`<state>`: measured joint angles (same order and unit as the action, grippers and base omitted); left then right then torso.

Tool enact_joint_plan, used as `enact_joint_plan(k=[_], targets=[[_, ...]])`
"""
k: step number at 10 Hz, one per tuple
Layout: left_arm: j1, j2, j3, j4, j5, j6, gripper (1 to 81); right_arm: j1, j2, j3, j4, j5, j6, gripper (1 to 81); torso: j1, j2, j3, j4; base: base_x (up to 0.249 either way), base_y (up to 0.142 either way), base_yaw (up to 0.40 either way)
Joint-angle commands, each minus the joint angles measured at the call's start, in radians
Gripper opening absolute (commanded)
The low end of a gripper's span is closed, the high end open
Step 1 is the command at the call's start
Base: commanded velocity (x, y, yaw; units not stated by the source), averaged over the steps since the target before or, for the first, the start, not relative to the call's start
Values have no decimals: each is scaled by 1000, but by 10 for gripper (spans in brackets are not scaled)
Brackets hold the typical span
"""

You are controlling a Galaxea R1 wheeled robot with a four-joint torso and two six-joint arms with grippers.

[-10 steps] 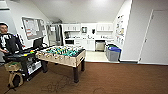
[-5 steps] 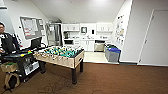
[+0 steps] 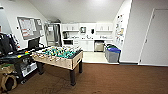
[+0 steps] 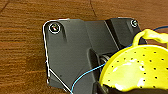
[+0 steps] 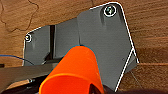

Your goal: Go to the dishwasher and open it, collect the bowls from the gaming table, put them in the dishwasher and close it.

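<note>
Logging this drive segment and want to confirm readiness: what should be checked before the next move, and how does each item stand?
1. Yellow-green bowl aboard, seen close in the left wrist view: ok.
2. Orange bowl aboard, seen close in the right wrist view: ok.
3. Hold on each bowl secure: cannot tell.
4. Dishwasher in sight ahead: ok.
5. Dishwasher door open: no, closed.
6. Floor lane between table-football table and bins passable: ok.
</note>
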<state>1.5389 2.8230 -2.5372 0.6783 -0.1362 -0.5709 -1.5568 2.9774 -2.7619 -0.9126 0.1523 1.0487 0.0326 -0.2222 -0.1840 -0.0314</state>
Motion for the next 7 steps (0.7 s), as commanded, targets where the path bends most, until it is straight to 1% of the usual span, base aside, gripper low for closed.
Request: enact_joint_plan(k=[1, 7], targets=[[-49, -22, 0, 12, 30, 9, 10, 53, -6, 2, -5, -34, -1, 10, 0, 0, 0, 0, 105, 0, 0], [-47, -22, 0, 12, 29, 9, 10, 53, -4, -1, -5, -34, -1, 10, 0, 0, 0, 0, 108, 0, 0]])
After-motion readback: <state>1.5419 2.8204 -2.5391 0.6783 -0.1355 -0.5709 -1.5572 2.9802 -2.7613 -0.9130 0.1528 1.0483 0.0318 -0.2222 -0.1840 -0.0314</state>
